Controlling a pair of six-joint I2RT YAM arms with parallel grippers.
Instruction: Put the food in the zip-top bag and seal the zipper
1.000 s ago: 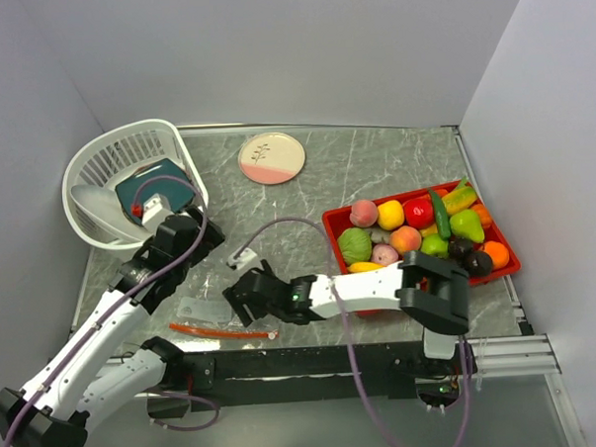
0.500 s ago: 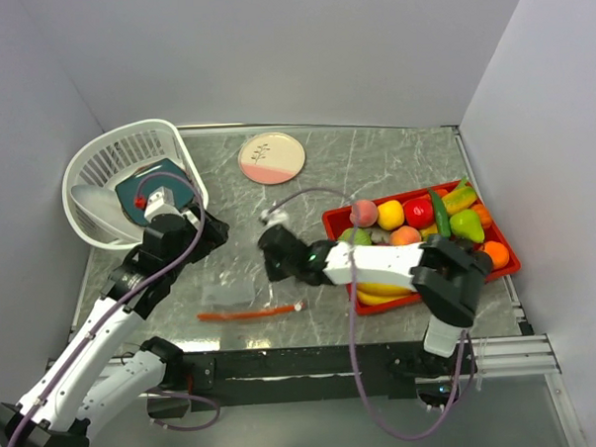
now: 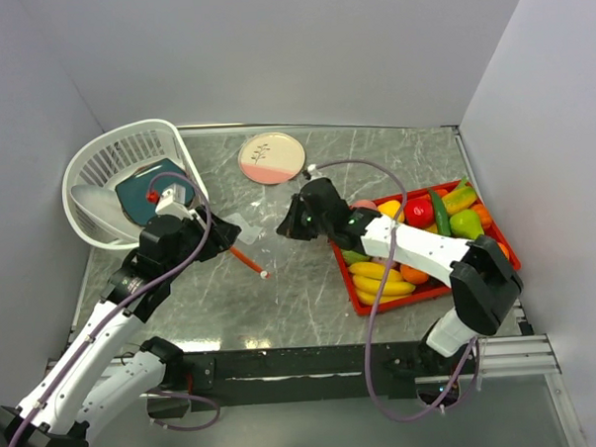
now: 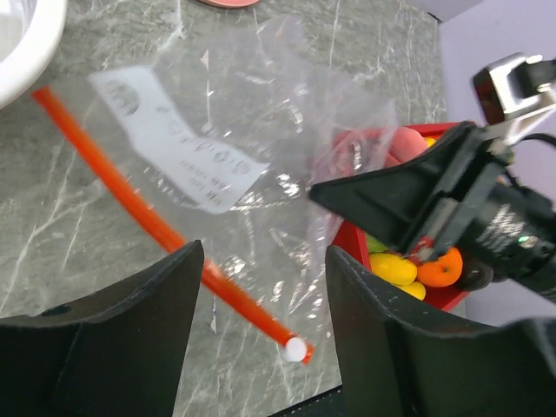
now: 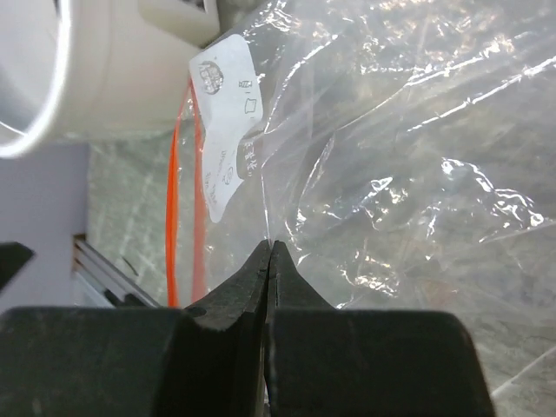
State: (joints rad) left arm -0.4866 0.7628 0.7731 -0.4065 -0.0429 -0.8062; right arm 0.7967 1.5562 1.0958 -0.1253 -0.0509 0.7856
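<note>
Looking from the near edge outward: the zipper [image 4: 148, 213] hangs above the table left of the red tray [image 4: 349, 246], with its white end piece closest to the front. The left gripper [image 4: 265, 252] hangs over it, further left of the tray. Its jaws are apart and the orange strip runs below their tips. The bag [image 4: 287, 113] stretches from there toward the tray. The right gripper [image 5: 271, 252] is pinched tight on the bag's clear film, just off the tray's far left corner. The food [image 3: 380, 277] all sits in the tray. Way out left of the tray is a white basket [image 3: 98, 163], and a pink plate [image 3: 271, 157] sits behind the tray's left side.
</note>
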